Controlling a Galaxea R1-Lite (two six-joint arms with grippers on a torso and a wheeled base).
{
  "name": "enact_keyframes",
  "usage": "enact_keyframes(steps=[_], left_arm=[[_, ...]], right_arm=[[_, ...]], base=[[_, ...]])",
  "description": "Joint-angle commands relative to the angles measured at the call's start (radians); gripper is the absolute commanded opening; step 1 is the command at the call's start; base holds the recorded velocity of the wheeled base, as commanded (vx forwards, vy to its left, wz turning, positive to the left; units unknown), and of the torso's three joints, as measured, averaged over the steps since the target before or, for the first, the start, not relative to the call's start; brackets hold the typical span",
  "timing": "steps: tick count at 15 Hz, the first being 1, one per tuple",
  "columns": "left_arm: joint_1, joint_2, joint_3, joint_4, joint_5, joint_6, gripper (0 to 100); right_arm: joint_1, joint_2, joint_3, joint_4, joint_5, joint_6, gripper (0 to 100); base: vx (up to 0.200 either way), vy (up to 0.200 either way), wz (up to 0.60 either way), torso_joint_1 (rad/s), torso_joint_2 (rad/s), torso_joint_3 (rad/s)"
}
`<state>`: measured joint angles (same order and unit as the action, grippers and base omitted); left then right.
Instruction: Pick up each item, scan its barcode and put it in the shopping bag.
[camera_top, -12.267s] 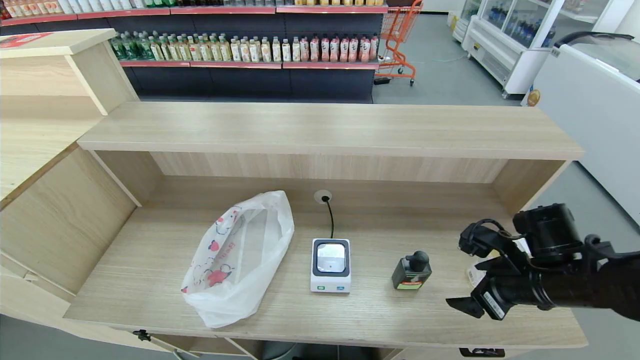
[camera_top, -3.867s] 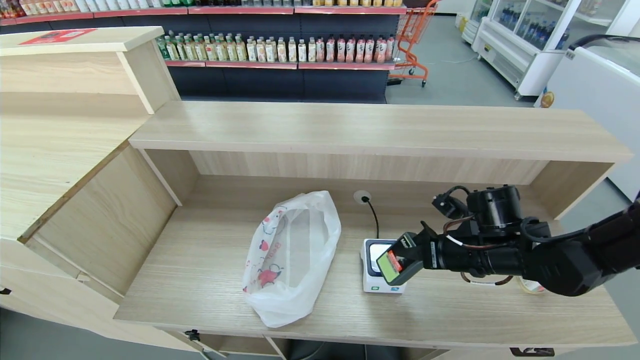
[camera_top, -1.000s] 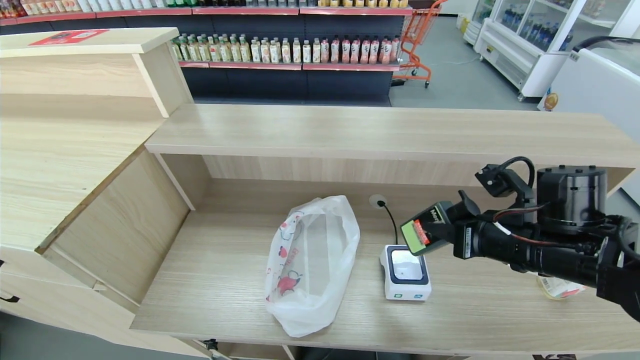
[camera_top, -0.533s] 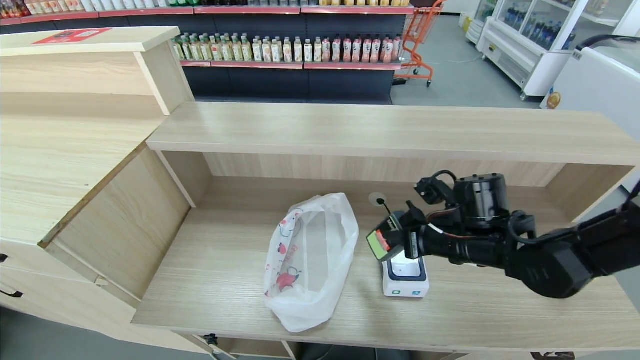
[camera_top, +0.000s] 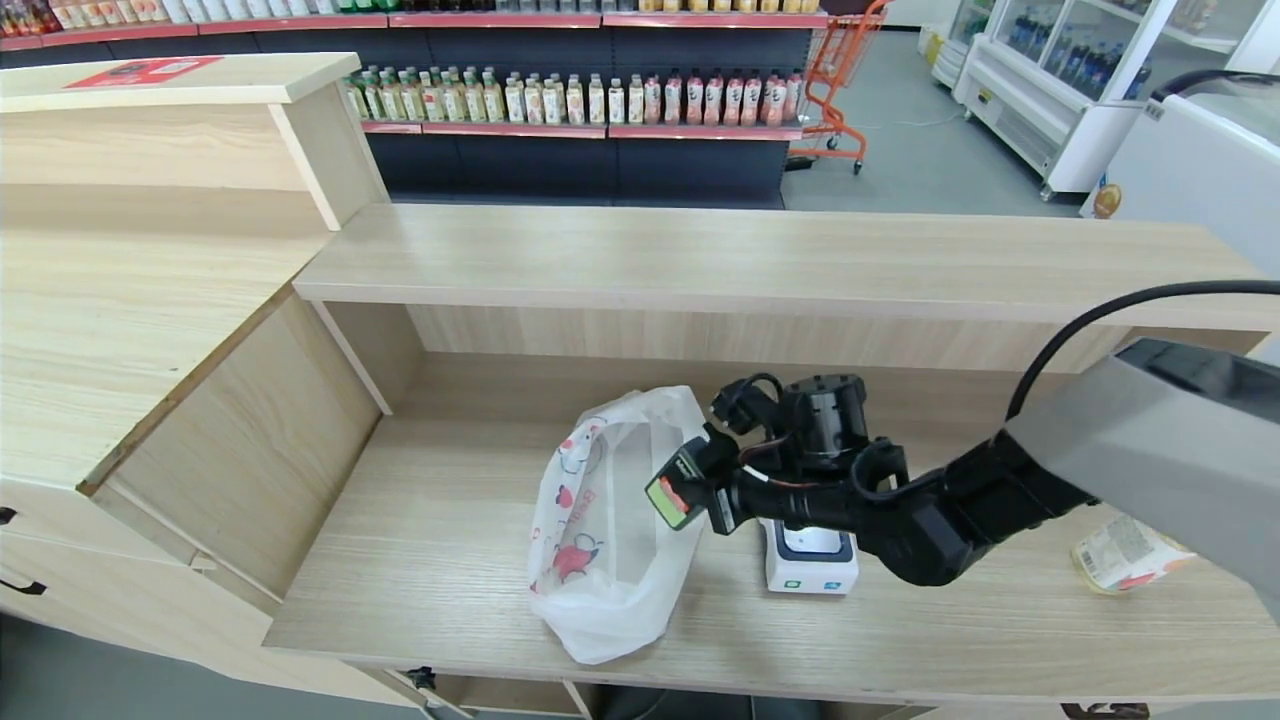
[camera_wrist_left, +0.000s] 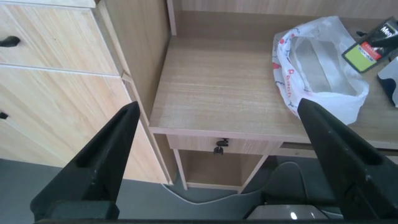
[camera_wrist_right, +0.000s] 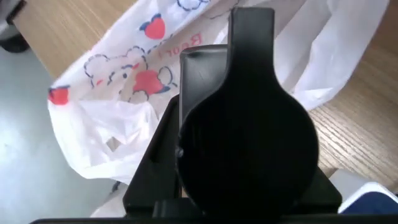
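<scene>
R pincer (camera_top: 705, 485) clamped on dark bottle (camera_top: 672, 500) | bottle in air at right rim of bag (camera_top: 600, 520), left of scanner (camera_top: 810, 572) | long axis approx left-right, base bagward | bag mouth just left of pincer | L pincer (camera_wrist_left: 217, 155) wide

The right gripper (camera_top: 705, 478), clamped on the dark bottle (camera_top: 672, 498), has swung left from above the scanner (camera_top: 810, 570) to the right edge of the shopping bag (camera_top: 600, 560); twelve seconds ago that bottle stood on the counter (camera_top: 950, 620).

Glossy plastic shopping bag (camera_top: 610, 520); matt wood counter (camera_top: 430, 560); smooth bottle (camera_top: 678, 492).
</scene>
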<state>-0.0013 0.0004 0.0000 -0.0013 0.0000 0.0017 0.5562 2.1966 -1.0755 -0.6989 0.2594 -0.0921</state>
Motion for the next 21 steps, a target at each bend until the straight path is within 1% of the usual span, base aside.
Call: enact_keyframes(steps=[1,3,6,8,10,11,12,15,16,18,19,21], left_arm=[[0.000,0.001,0.000,0.000,0.000,0.000,100],[0.000,0.001,0.000,0.000,0.000,0.000,100],[0.000,0.001,0.000,0.000,0.000,0.000,100],[0.000,0.001,0.000,0.000,0.000,0.000,100],[0.000,0.001,0.000,0.000,0.000,0.000,100],[0.000,0.001,0.000,0.000,0.000,0.000,100],[0.000,0.001,0.000,0.000,0.000,0.000,100],[0.000,0.001,0.000,0.000,0.000,0.000,100],[0.000,0.001,0.000,0.000,0.000,0.000,100],[0.000,0.001,0.000,0.000,0.000,0.000,100],[0.000,0.001,0.000,0.000,0.000,0.000,100],[0.000,0.001,0.000,0.000,0.000,0.000,100]], right_arm=[[0.024,0.091,-0.021,-0.001,0.001,-0.054,0],[0.039,0.124,-0.037,-0.001,0.001,-0.120,0],[0.073,0.187,-0.144,0.013,0.001,-0.141,0],[0.076,0.198,-0.210,0.090,0.000,-0.182,0],[0.082,0.212,-0.239,0.114,-0.002,-0.190,0],[0.080,0.219,-0.244,0.116,-0.003,-0.221,0],[0.076,0.222,-0.241,0.119,-0.003,-0.258,100],[0.077,0.206,-0.234,0.118,0.001,-0.255,100],[0.067,0.161,-0.238,0.118,0.012,-0.164,100],[0.034,0.061,-0.221,0.124,0.044,0.080,100],[0.004,-0.005,-0.173,0.122,0.044,0.187,100],[-0.071,-0.156,-0.043,0.119,0.044,0.305,100]], base=[[0.000,0.000,0.00,0.000,0.00,0.000],[0.000,0.000,0.00,0.000,0.00,0.000],[0.000,0.000,0.00,0.000,0.00,0.000],[0.000,0.000,0.00,0.000,0.00,0.000],[0.000,0.000,0.00,0.000,0.00,0.000],[0.000,0.000,0.00,0.000,0.00,0.000],[0.000,0.000,0.00,0.000,0.00,0.000],[0.000,0.000,0.00,0.000,0.00,0.000],[0.000,0.000,0.00,0.000,0.00,0.000],[0.000,0.000,0.00,0.000,0.00,0.000],[0.000,0.000,0.00,0.000,0.00,0.000],[0.000,0.000,0.00,0.000,0.00,0.000]])
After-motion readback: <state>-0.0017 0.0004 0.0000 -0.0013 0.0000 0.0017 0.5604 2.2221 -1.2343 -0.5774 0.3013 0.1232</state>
